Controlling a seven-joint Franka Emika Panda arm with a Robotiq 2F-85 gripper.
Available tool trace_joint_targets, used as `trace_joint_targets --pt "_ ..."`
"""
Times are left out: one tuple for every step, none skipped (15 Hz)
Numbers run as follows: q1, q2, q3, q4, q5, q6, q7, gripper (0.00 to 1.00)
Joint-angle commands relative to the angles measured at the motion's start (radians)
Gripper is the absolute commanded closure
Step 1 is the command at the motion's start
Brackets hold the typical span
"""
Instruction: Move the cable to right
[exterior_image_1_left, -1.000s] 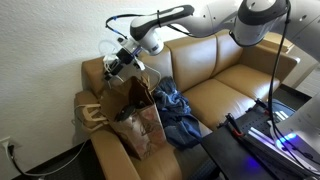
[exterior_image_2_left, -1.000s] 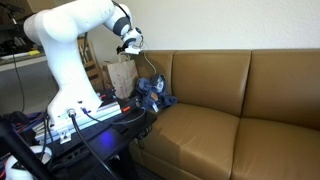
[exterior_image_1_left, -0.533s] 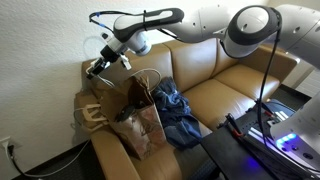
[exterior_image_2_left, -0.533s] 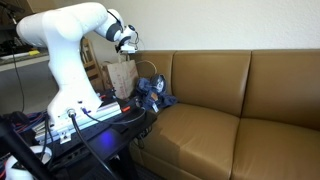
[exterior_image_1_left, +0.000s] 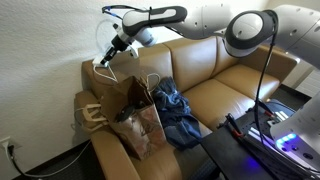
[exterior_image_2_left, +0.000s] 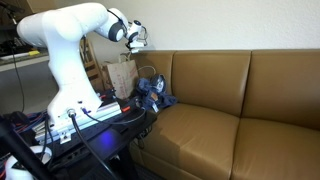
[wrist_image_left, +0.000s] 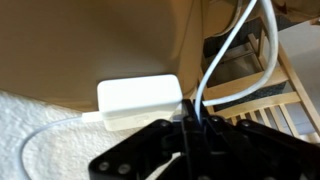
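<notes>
Claw (wrist_image_left: 192, 122) is pressed together, fingers basically meeting, and it's pinching the cable (wrist_image_left: 228, 50) right between the tips. In the wrist view you can see the white cord come straight up out of the slit between the two black fingers, then curve off toward the top right corner, where it doubles up with a second strand. The white plug block (wrist_image_left: 140, 100) sits just beside the fingertips, a bit up and to the left of them. Can't tell if the claw actually touches the block, looks like it only has the cord. Another thin bit of the cord loops away from the block over a white fuzzy surface (wrist_image_left: 40, 125) at the lower left.

In both exterior views the claw (exterior_image_1_left: 104, 62) (exterior_image_2_left: 143, 42) is up at the end of the brown sofa (exterior_image_1_left: 235, 85) (exterior_image_2_left: 230, 110), around the corner where the backrest meets the armrest, close to the wall. It's above the paper bag (exterior_image_1_left: 135, 110) (exterior_image_2_left: 120, 75), not touching it. A heap of blue clothes (exterior_image_1_left: 175, 105) (exterior_image_2_left: 152, 92) lies on the seat next to the bag. The cord can be made out against the wall in the first exterior view. Some wooden slats (wrist_image_left: 270, 95) show at the right of the wrist view.
</notes>
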Motion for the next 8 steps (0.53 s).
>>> trace_joint_targets --pt "-0.052 -0.030 -0.004 -0.018 0.015 -0.030 0.047 0.99" --pt "-0.068 -0.031 0.003 -0.022 0.019 -0.029 0.049 0.99" --pt "-0.086 -0.044 0.009 -0.034 0.024 -0.029 0.053 0.99" --pt "-0.101 -0.058 0.003 -0.046 0.021 -0.019 0.069 0.99" --pt "-0.112 -0.085 -0.026 -0.066 0.004 -0.021 0.107 0.99" --pt "-0.118 -0.122 -0.074 -0.091 -0.025 -0.026 0.164 0.99" --pt "-0.121 -0.159 -0.120 -0.114 -0.055 -0.033 0.219 0.99" --pt "-0.124 -0.206 -0.166 -0.145 -0.086 -0.045 0.271 0.99"
